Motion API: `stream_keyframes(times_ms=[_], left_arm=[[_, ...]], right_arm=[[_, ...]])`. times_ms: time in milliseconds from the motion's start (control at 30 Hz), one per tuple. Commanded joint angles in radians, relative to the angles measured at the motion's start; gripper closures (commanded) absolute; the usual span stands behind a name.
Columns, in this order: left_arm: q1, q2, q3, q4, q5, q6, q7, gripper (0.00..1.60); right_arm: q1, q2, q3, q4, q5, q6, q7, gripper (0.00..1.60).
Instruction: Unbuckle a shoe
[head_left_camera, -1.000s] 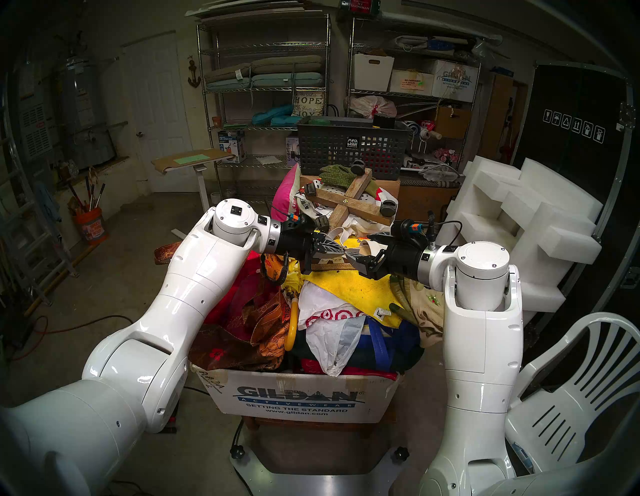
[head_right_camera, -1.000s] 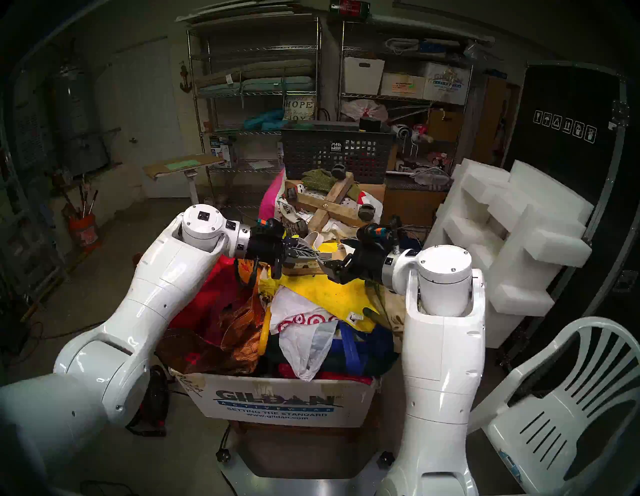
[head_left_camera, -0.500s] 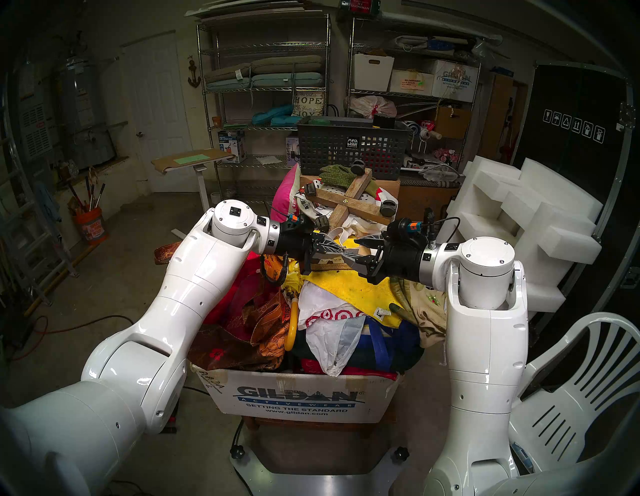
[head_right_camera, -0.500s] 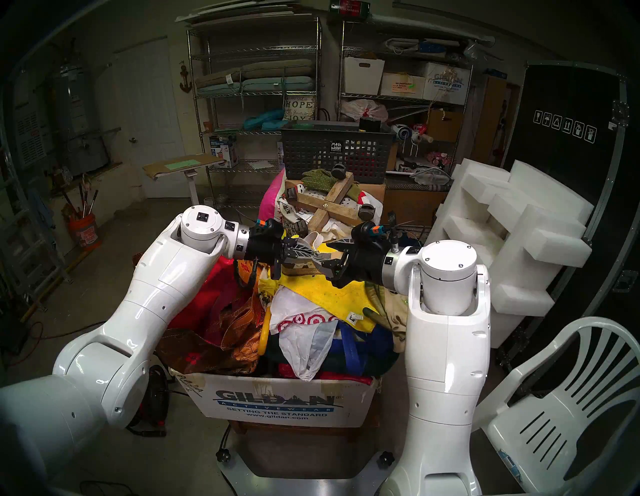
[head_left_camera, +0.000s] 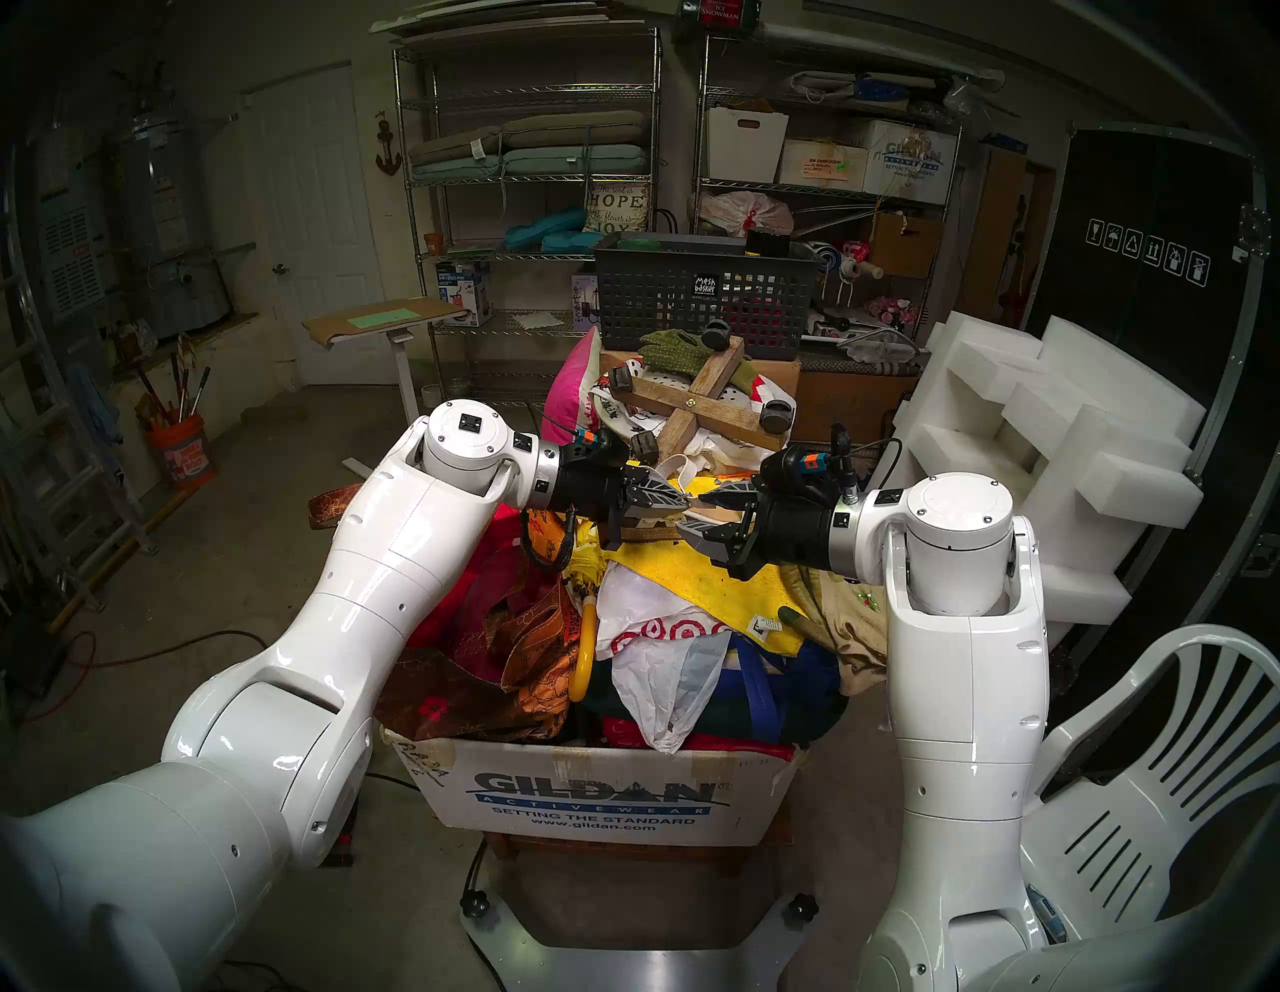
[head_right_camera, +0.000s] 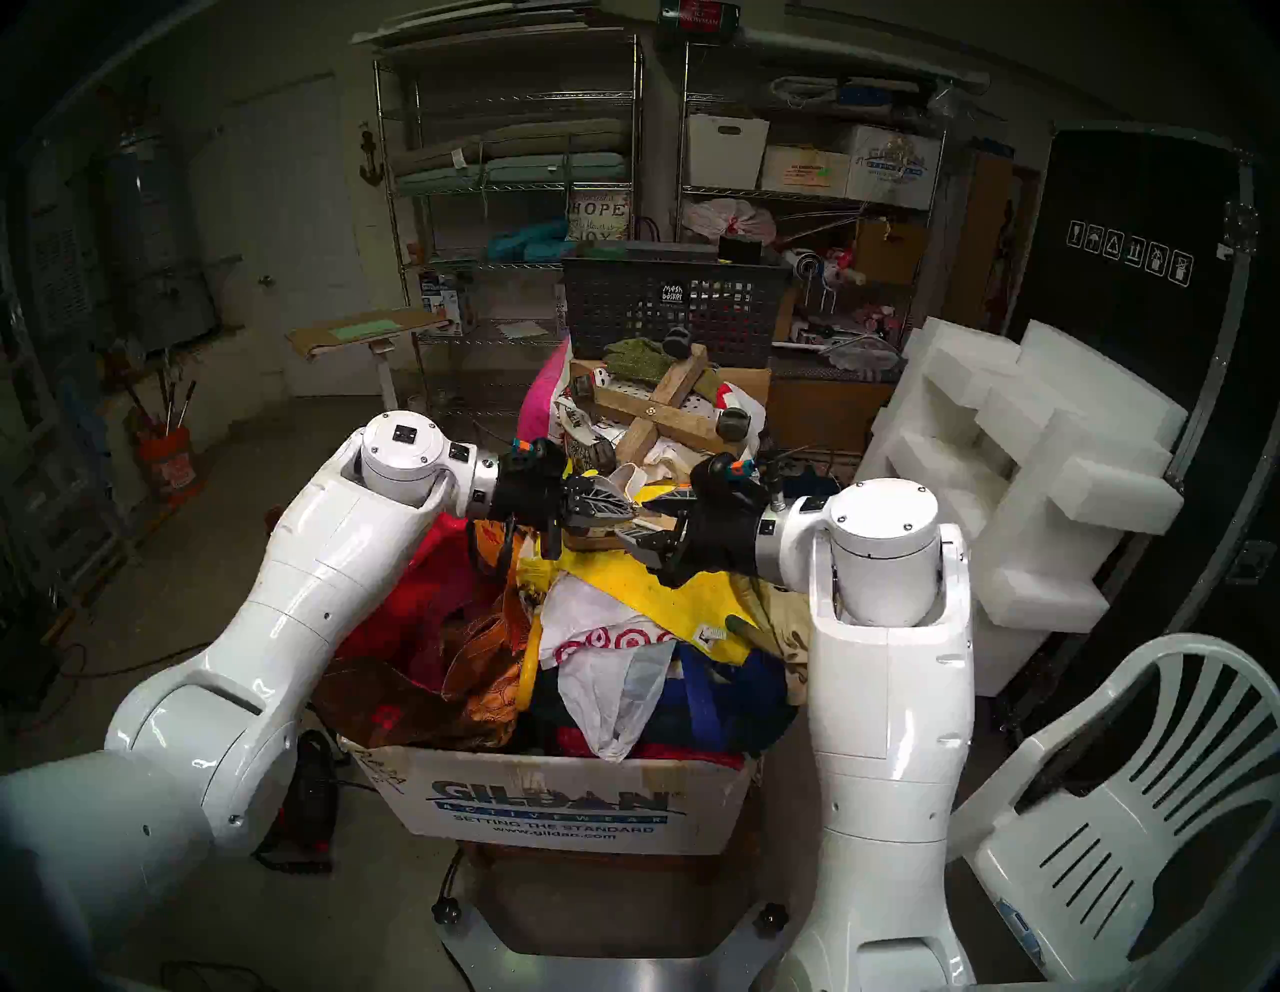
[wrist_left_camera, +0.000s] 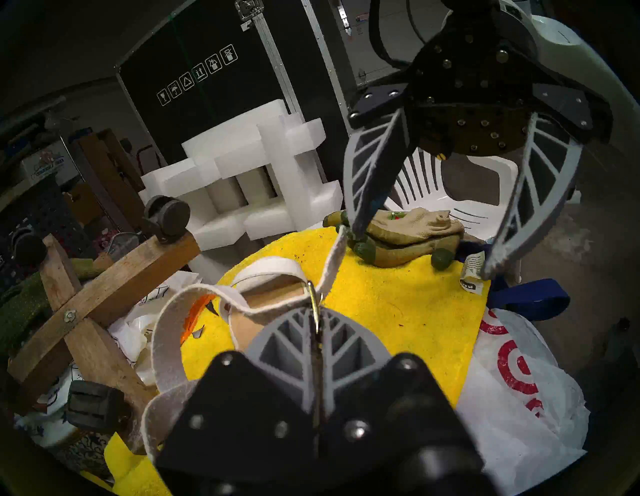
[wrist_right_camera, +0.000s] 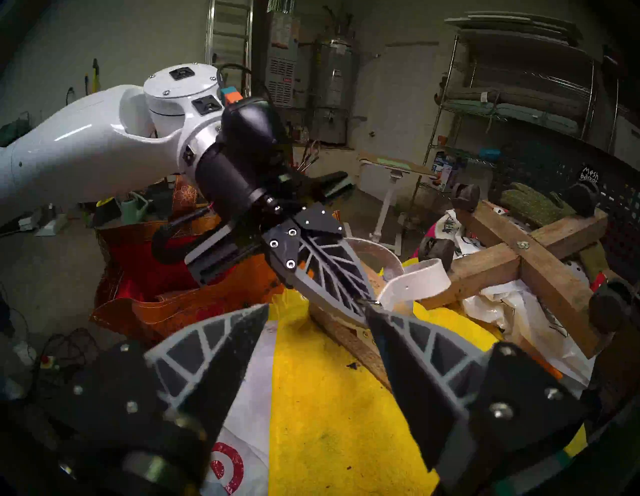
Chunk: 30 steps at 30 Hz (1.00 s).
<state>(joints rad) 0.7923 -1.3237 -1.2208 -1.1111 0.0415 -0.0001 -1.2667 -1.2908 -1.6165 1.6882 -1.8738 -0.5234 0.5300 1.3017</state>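
The shoe (wrist_left_camera: 266, 269), a cream strappy sandal with a tan footbed and woven sole (wrist_right_camera: 349, 341), lies on a yellow towel (head_left_camera: 692, 575) on top of the pile. My left gripper (wrist_left_camera: 317, 311) is shut on its small metal buckle (wrist_left_camera: 312, 297). The strap's free end (wrist_left_camera: 334, 259) sticks up past the buckle. My right gripper (wrist_left_camera: 424, 251) faces the left one with its jaws open. One of its fingertips (wrist_left_camera: 360, 227) touches the tip of that strap end, while the other hangs over the towel. In the head views the two grippers (head_left_camera: 682, 497) (head_left_camera: 690, 512) meet tip to tip.
A Gildan box (head_left_camera: 596, 796) heaped with bags and cloth holds the pile. A wooden cross with castors (head_left_camera: 699, 409) lies just behind the shoe. Green-fingered gloves (wrist_left_camera: 408, 235) rest on the towel's right edge. A white chair (head_left_camera: 1143, 796) and foam blocks (head_left_camera: 1073, 450) stand to the right.
My right gripper has moved left up to the left gripper's tip, and its jaws have narrowed somewhat. The left gripper has stayed shut on the buckle.
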Motion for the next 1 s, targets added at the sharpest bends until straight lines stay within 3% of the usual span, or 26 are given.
stream_keyframes(times_ms=[0,967], left_arm=[[-0.019,-0.001,-0.001,-0.003,0.001,-0.005,-0.004,1.6],[-0.023,0.002,0.004,-0.002,-0.001,0.0,-0.006,1.6]], right_arm=[[0.022,-0.002,-0.01,0.001,0.002,-0.003,0.003,0.48],[0.03,-0.012,-0.008,0.041,0.007,-0.016,-0.005,0.6]])
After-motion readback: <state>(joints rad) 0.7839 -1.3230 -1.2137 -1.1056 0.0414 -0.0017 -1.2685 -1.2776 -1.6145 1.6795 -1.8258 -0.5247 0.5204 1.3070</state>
